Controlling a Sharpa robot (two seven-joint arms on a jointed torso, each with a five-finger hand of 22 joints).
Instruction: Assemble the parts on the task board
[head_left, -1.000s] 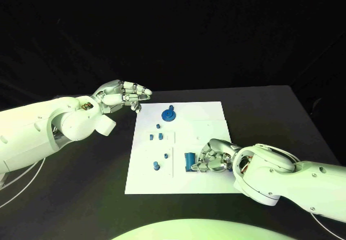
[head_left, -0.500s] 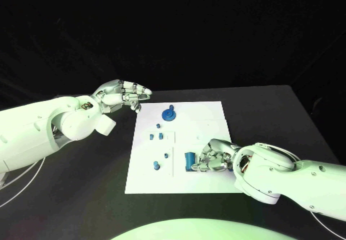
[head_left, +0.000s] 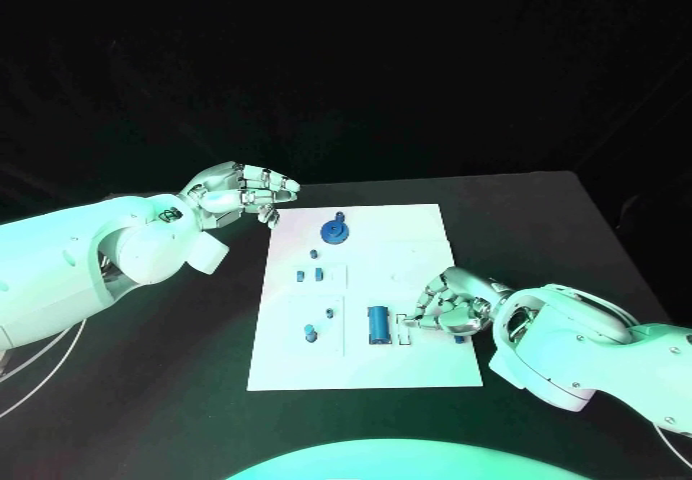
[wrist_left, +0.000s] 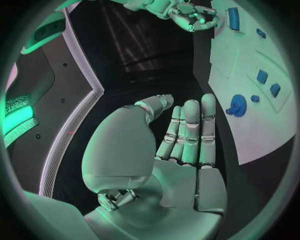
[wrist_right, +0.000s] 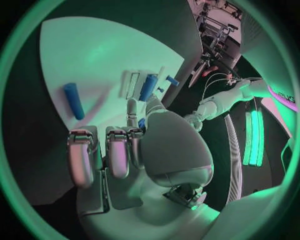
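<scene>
The task board (head_left: 378, 300), a white rectangular plate, lies flat in the middle of the black table (head_left: 548, 230), its long axis running away from the robot. Near its near-centre a blue cylinder (head_left: 378, 323) lies on its side, long axis along the board's length, its ends pointing toward and away from the robot. Just beside it a narrow upright slot outline (head_left: 405, 333) is marked on the board. At the far end sits a round blue knob (head_left: 335, 232) with a short stem pointing away from the robot. Between them small blue pieces are scattered: a pair (head_left: 309, 273) near the board's middle and two more (head_left: 316, 328) by the left edge.

The right hand (head_left: 450, 305) hovers well above the board's right side, fingers curled in close together, fingertips (head_left: 421, 314) above and to the right of the cylinder. Whether they pinch anything cannot be told; in the right wrist view a small blue piece (wrist_right: 142, 123) shows between thumb and fingers, but the hold is unclear. That view also shows a blue cylinder (wrist_right: 73, 100) lying on the white plate, apart from the hand.

The left hand (head_left: 241, 191) hovers off the board's far left corner, over black table; the left wrist view shows its fingers (wrist_left: 190, 131) straight and side by side, holding nothing.

A dark backdrop hangs behind the table.
</scene>
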